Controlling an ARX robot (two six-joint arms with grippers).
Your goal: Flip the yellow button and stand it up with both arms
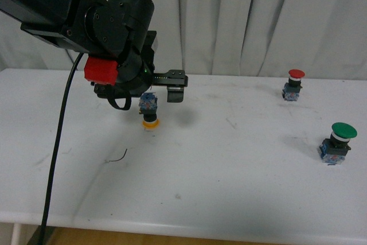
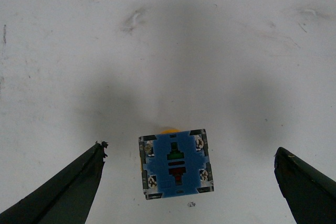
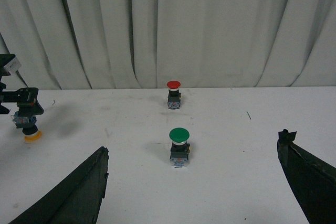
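The yellow button (image 1: 149,113) stands upside down on the white table (image 1: 229,187), with its yellow cap down and its blue contact block up. My left gripper (image 1: 155,93) hangs open just above it, on the arm with the red block (image 1: 101,70). In the left wrist view the blue block (image 2: 176,163) sits between the two spread fingers (image 2: 68,187), touching neither. My right gripper (image 3: 194,142) is open and empty, well above the table and far to the right. From there the yellow button (image 3: 27,124) shows at the far left. The right arm is out of the front view.
A red-capped switch (image 1: 293,84) stands upright at the back right and a green-capped switch (image 1: 337,142) stands nearer on the right. Both show ahead of the right gripper, the green one (image 3: 178,148) closest. A thin wire scrap (image 1: 117,158) lies left of centre. Curtains hang behind the table.
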